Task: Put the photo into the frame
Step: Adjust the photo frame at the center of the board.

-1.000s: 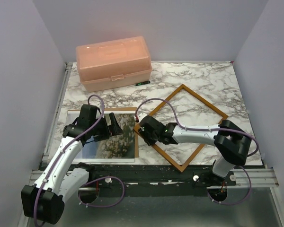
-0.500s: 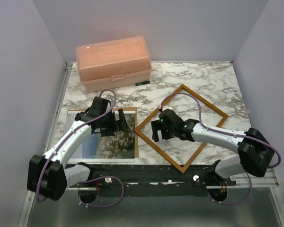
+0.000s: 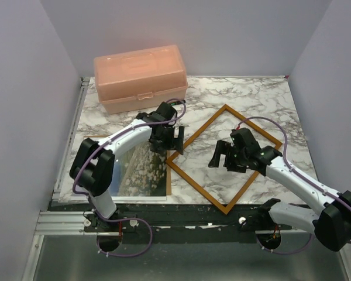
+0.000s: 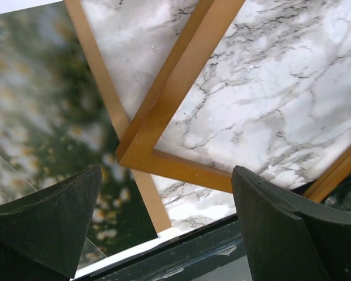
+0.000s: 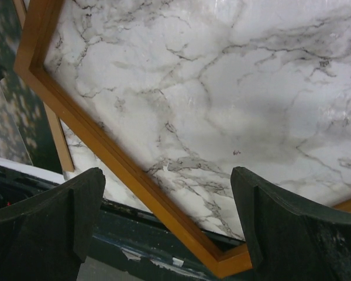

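Currently both sets of jaws stand wide open and empty, the left over the frame's [image 3: 253,123] left corner, the right above its middle. The photo [image 3: 141,172] lies face up at the desk's [image 3: 251,93] near left, just beside the frame. Advisable: grip the frame's left corner without dragging the photo. Both wrist views show that corner crossing the brown board [image 4: 108,88]; overhead, it is visible too.

No readable text, label or number appears anywhere.
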Controlling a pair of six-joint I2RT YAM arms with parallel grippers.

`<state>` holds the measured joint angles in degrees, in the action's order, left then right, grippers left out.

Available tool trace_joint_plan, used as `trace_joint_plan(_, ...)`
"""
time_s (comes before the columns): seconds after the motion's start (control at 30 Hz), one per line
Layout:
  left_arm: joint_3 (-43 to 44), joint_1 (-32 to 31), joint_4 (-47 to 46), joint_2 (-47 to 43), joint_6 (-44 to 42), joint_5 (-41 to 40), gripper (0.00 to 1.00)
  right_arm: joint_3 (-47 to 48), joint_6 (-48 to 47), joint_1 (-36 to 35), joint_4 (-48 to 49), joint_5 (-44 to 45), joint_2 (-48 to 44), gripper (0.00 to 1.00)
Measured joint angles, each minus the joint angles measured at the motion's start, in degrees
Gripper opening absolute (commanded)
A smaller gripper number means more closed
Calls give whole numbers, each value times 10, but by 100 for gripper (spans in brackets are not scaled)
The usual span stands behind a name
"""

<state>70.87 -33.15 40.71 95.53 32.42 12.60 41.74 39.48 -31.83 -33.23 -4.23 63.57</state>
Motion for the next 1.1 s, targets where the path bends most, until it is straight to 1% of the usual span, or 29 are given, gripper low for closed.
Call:
trace_joint_plan(0.2,52,-25,32,76,-19,-41,88,0,21,1,-33,-10,-32,98)
trace_joint_plan(0.37,58,-37,51,104,-26,-66,81,6,28,1,-44,-10,-32,98)
trace_joint_plan(0.43,58,-42,53,109,-27,-71,75,14,31,1,-49,-11,-31,98)
trace_joint_plan(0.5,58,-47,54,114,-26,-76,67,22,34,2,-54,-11,-33,98)
trace_joint_plan(0.67,43,-59,46,116,-26,-78,42,28,42,3,-65,-12,-44,98)
trace_joint_plan(0.77,38,-61,42,117,-22,-78,23,29,45,3,-72,-12,-54,98)
trace_joint_plan(0.87,36,-63,37,118,-24,-76,7,30,46,3,-76,-12,-58,98)
trace_joint_plan(0.93,31,-65,31,116,-25,-72,1,31,46,3,-77,-12,-58,98)
trace_joint_plan(1.1,-1,-70,8,91,11,-67,0,32,47,3,-79,-12,-57,98)
